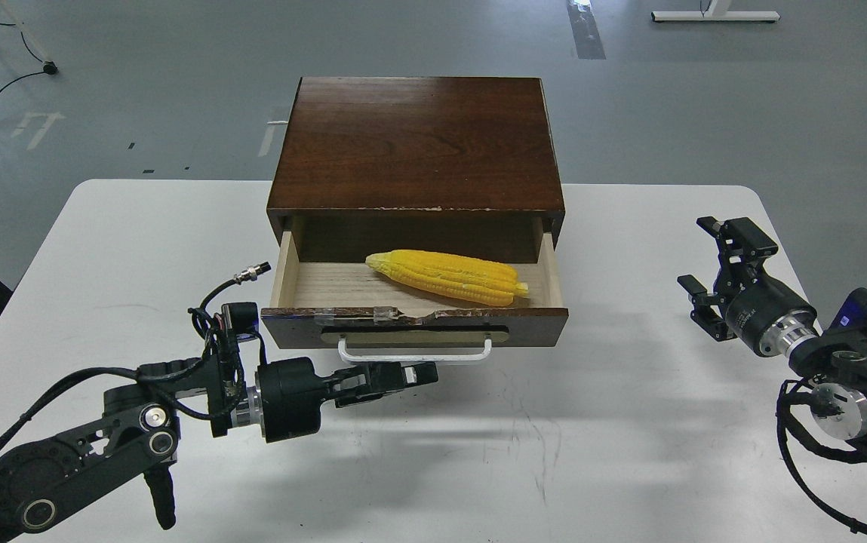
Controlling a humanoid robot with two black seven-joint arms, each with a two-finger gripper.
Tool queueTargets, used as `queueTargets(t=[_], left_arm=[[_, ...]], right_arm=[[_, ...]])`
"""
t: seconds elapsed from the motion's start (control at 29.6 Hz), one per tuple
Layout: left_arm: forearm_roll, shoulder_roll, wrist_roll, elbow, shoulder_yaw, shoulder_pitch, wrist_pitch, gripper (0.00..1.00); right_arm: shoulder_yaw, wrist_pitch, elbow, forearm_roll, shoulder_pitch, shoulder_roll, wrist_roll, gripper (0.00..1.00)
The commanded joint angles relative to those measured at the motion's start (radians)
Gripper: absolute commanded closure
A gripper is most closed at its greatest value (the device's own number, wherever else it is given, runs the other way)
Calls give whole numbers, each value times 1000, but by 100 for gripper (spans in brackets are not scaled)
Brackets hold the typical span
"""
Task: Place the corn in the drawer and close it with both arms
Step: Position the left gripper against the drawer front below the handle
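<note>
Corn (447,277) — a long bright-yellow tapered cob — lies inside the pulled-out dark-brown wooden drawer (414,326) on its pale floor. The left black gripper (410,375) hovers just before the white bar handle (415,353), fingers drawn together and holding nothing; the right black gripper (708,264) stands well apart over the white table (591,437) — spread open and empty.

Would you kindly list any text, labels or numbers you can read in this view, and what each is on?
No text can be read.
Left gripper: a small pale patch near the fingers, too blurred to read.
Right arm: a blue patch, nothing readable.
Drawer, corn: no markings.
</note>
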Motion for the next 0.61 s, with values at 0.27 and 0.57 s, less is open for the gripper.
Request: queueTargets(t=[0.27,0.57], left_arm=[[-29,-6,5,3,-16,-1,10,100],[-37,8,3,2,-13,2,23,100]], right_arm=[[1,-1,0,0,-11,2,0,1],[1,-1,0,0,-12,2,0,1]])
